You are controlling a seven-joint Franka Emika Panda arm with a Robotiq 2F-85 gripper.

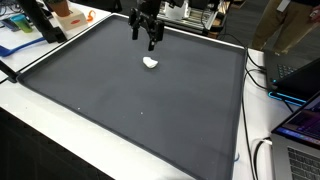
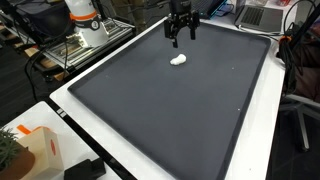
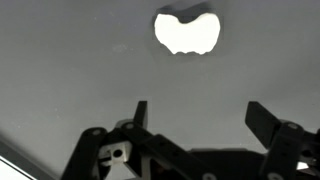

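A small white lump [image 1: 151, 62] lies on the dark grey mat [image 1: 120, 95], toward its far side. In both exterior views my gripper [image 1: 152, 40] hangs above the mat just behind the lump, fingers pointing down and spread apart. From the other side the lump [image 2: 179, 59] sits just in front of the gripper [image 2: 180, 37]. In the wrist view the lump [image 3: 187, 32] shows bright near the top, ahead of the gripper [image 3: 200, 115]. The two fingers [image 3: 262, 122] stand wide apart with only bare mat between them. The gripper is open and holds nothing.
The mat covers a white table [image 1: 40, 125] and has a raised dark edge [image 2: 70, 105]. An orange-and-white object [image 2: 85, 20] stands beyond the mat's far corner. Laptops and cables [image 1: 300, 85] sit beside the table. A box with a plant [image 2: 25, 145] sits at a near corner.
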